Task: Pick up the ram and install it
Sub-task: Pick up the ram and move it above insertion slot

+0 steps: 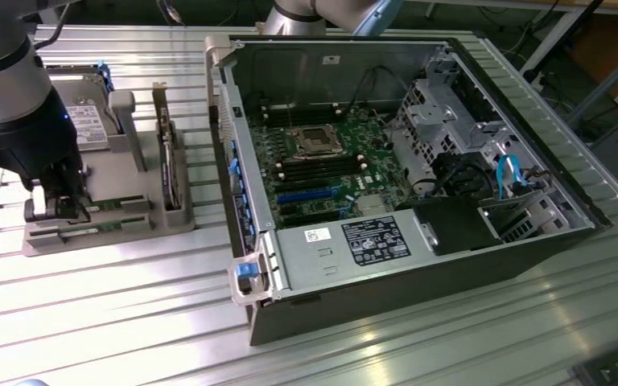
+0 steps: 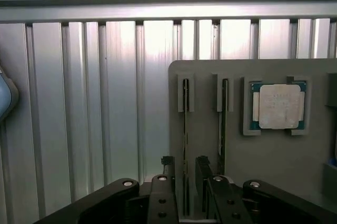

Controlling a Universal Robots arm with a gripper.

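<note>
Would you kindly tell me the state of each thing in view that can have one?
Thin green ram stick: on edge in the grey holder tray, not lifted.
Black claw: open, straddling that stick.
Second green stick: on edge, untouched.
Square silver processor chip: flat in its recess.
Black computer case: side open, motherboard exposed.

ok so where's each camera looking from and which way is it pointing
Exterior view: sits high off the arm, looking down at an angle over the open computer case and the grey holder at the exterior view's left; the arm and gripper show there.
Wrist view: rides on the wrist, looking down past the open fingers at the ram between them, a second stick and a processor.
Shared: the gripper, the holder and the ribbed table.
</note>
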